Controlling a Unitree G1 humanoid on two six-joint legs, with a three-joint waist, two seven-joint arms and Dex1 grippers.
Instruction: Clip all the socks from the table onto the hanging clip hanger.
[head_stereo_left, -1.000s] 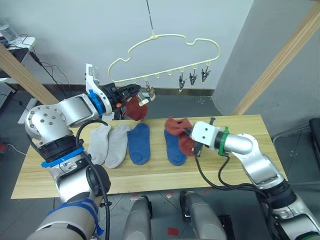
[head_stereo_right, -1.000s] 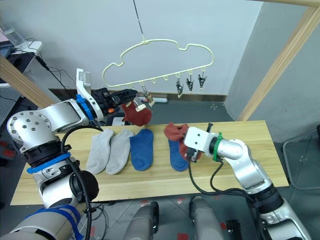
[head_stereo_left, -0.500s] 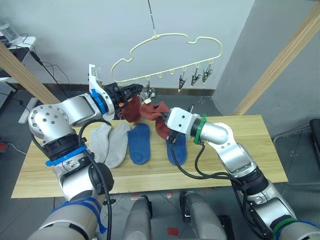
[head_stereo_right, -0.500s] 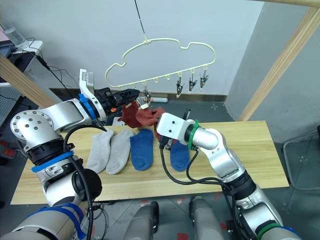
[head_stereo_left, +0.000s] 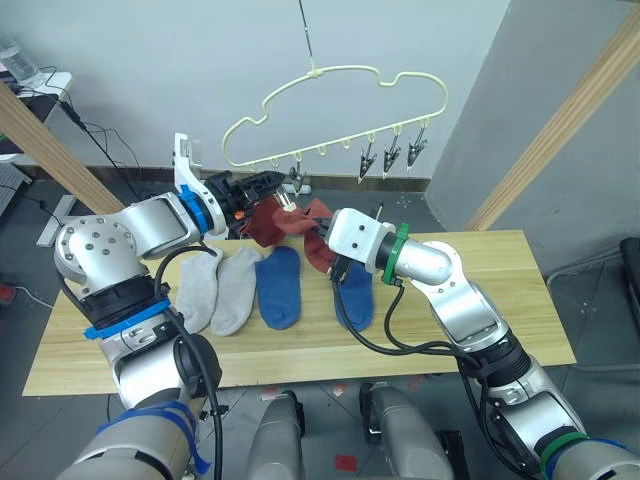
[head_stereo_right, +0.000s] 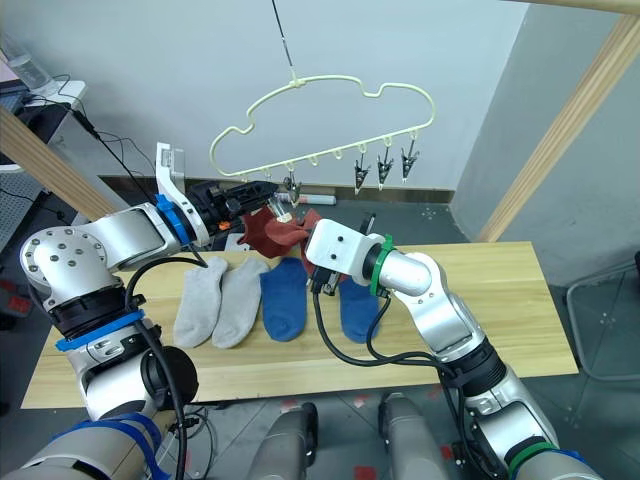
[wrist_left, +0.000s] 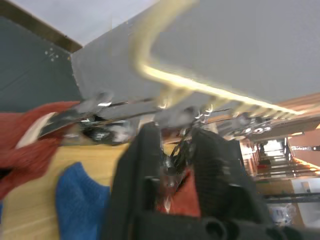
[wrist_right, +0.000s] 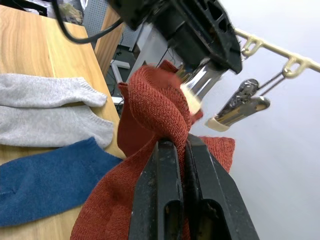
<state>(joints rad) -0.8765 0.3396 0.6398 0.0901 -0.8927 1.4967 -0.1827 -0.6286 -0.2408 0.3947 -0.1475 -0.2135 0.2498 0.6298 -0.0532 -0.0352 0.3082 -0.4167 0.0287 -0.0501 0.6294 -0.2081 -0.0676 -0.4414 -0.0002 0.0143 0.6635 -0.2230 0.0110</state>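
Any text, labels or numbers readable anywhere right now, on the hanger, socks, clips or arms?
None can be read.
The clip hanger, the red sock in the right gripper, the socks on the table and the left gripper carry no visible print.
Clutter at the room's far left edge is too small to tell.

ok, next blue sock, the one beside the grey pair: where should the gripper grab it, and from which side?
Probably by the cuff end of the blue sock, coming straight down from above. It lies flat on the table, cuff toward the far edge, and the cuff's corner touches the neighbouring grey sock, whose side draws away from it lower down.
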